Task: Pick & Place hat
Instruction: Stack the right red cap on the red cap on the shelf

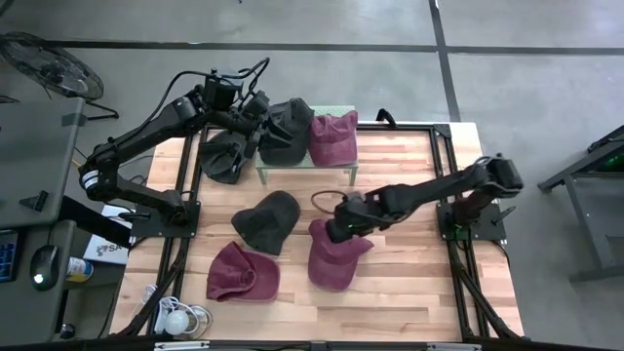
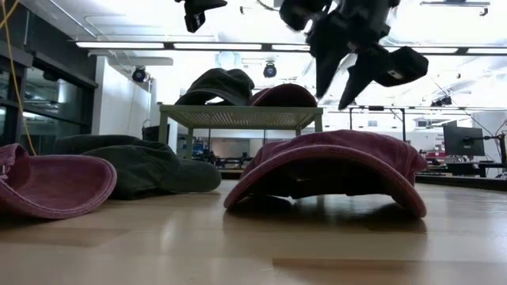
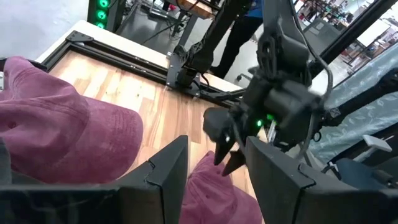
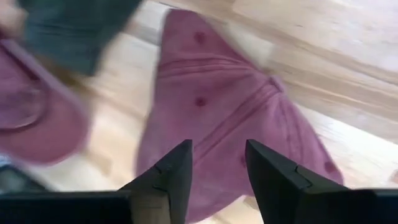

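Our left tool [image 1: 255, 125] hovers by the dark hats on the shelf [image 1: 336, 168], fingers apart, empty. Our right tool [image 1: 338, 229], fingers apart, hangs just above the maroon hat [image 1: 334, 255] on the table [image 1: 409, 283].

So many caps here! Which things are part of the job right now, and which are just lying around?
In the job:
- maroon cap under the right tool, whose fingers are apart
- small shelf holding caps
- left tool at the shelf

Lying about:
- dark cap
- second maroon cap
- fan
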`<state>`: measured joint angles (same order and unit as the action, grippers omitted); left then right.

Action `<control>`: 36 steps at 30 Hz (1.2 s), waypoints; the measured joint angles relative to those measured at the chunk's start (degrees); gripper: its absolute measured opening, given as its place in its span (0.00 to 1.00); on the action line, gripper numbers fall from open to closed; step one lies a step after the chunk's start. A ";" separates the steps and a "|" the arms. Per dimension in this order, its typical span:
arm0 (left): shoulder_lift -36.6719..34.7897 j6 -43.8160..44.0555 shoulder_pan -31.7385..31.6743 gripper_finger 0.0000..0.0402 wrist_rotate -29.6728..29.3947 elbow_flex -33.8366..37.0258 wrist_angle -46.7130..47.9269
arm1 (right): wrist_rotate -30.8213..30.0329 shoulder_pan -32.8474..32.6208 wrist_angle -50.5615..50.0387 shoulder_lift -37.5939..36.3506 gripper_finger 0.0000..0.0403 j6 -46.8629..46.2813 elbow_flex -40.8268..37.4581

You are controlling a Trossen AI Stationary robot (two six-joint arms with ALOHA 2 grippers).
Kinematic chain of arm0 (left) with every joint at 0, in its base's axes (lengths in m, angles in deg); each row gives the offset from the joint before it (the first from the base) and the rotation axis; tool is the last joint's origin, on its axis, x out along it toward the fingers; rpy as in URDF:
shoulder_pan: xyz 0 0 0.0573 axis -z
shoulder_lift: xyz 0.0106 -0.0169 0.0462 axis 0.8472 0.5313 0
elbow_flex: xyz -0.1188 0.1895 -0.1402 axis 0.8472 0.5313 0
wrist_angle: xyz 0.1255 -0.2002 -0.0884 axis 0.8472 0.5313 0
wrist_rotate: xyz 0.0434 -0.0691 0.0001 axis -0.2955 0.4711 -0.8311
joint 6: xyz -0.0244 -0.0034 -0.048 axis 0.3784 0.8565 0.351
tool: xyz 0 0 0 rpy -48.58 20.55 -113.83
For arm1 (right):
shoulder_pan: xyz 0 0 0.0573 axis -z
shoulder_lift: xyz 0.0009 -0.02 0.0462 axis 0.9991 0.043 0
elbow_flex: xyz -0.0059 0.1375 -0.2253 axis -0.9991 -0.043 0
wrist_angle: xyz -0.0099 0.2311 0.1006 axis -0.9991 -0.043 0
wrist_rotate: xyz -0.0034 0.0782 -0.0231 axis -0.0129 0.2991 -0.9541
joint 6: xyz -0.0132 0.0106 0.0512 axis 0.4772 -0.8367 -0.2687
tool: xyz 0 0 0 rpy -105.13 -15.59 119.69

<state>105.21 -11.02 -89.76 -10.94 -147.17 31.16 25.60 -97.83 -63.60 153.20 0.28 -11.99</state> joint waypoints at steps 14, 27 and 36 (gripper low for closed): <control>0.00 -0.03 0.00 0.40 0.06 0.00 0.45 | -4.55 0.27 -5.70 9.15 0.44 -1.74 4.65; 0.00 -0.05 0.00 0.40 0.09 0.00 0.78 | -3.23 0.51 -5.35 9.74 0.64 -4.22 4.58; 0.00 -0.03 0.01 0.40 0.03 0.00 0.76 | 1.48 0.20 6.47 9.74 0.66 -8.04 -4.39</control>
<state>105.21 -11.05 -89.76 -10.92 -147.17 31.92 27.08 -97.63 -57.14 162.94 -7.76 -16.39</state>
